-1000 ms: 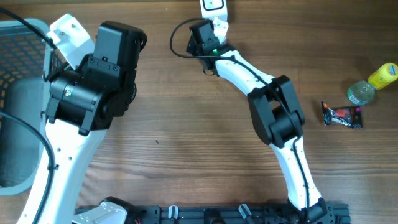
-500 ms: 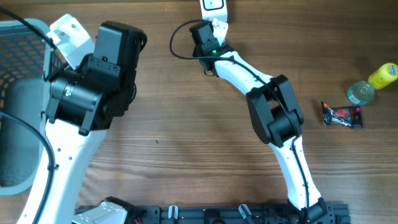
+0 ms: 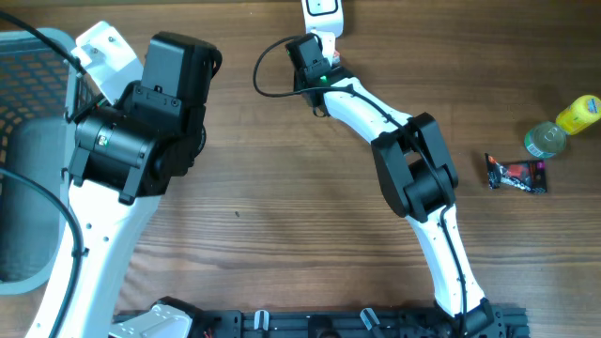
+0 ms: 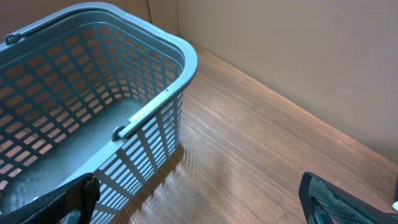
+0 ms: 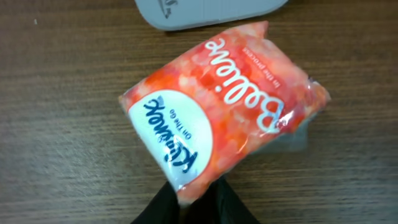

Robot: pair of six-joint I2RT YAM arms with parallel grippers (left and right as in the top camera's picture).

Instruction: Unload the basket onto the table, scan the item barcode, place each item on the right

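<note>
White arm links [image 3: 362, 108], black joint housings [image 3: 413, 171], looping black cable [image 3: 255, 75], green light [image 3: 324, 77].

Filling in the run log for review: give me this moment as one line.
right hand: shut on tissue pack edge | tissue pack: on table beside scanner | left hand: open, near basket

The orange tissue pack [image 5: 224, 118] bore a white oval label [image 5: 171, 140] reading "Kleenex" in blue script, with "On the Go" beside it. Across the orange part ran "Believe" in large white script. A smaller white line next to it was too small to read surely.
</note>
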